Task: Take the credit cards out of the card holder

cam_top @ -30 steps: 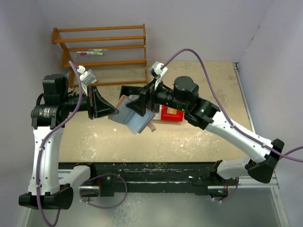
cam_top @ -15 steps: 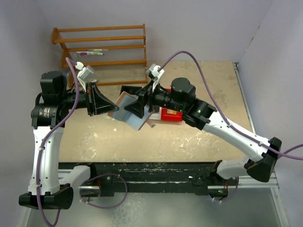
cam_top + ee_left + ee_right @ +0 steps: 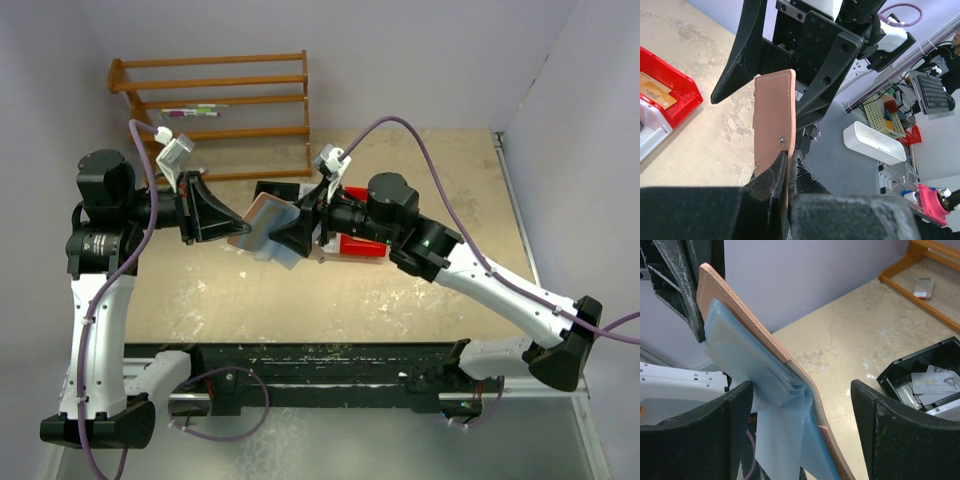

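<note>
Above the tabletop [image 3: 430, 300], between the two arms, the left tool [image 3: 785, 162] is clamped on one end of the card holder [image 3: 740, 315], keeping it in the air and roughly on edge. The right tool [image 3: 801, 390] stands open, a finger on each side of the holder's pale blue lining [image 3: 735, 355], not visibly touching it. The holder looks light and floppy: its leather curves and the lining sags. The credit cards are in the black bin. Thin, stiff and slick, they probably need a pinch on an exposed edge.
</note>
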`<state>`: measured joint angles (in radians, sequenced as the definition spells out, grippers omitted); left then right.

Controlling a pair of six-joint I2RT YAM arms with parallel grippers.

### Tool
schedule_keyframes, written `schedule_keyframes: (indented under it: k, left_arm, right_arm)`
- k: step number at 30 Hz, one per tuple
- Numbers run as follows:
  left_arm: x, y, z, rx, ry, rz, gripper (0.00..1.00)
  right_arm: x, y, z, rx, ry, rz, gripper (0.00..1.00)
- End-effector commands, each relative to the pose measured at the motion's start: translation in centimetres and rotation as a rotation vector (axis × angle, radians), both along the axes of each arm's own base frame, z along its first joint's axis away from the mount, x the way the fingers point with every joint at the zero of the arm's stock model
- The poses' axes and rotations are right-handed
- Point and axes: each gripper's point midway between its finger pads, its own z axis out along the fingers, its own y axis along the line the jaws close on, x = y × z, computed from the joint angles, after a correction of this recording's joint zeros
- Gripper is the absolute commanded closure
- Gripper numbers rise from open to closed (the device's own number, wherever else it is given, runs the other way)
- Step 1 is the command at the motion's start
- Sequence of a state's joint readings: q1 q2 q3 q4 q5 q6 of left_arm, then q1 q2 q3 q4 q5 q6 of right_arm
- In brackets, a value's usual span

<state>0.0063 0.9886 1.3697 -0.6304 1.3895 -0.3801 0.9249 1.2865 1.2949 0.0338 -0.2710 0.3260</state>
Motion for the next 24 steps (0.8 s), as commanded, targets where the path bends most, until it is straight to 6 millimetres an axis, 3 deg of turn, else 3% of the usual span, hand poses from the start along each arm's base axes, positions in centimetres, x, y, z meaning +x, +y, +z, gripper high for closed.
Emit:
schedule_keyframes:
  k: [1, 9, 13, 19, 24]
  left_arm:
    - [-2.3, -0.2, 1.4, -0.024, -0.041, -0.083, 1.0]
    - [-1.5, -0.1, 1.1, -0.003, -0.054, -0.029, 1.0]
    - [-0.6, 0.0, 1.0, 0.007, -0.057, 0.012, 1.0]
    - [-0.6, 0.0, 1.0, 0.01, -0.054, 0.013, 1.0]
    - [-1.6, -0.1, 1.3, -0.011, -0.031, -0.046, 1.0]
  right_arm:
    - [0.0, -1.1, 1.4, 0.017, -0.052, -0.02, 0.2]
    - [-3.0, -6.2, 4.4, 0.05, -0.167, -0.021, 0.05]
    - [-4.0, -7.7, 6.0, 0.08, -0.195, -0.032, 0.0]
    - [-2.9, -7.2, 7.9, 0.114, -0.183, -0.073, 0.0]
    - [-2.2, -4.7, 8.4, 0.124, -0.13, -0.021, 0.0]
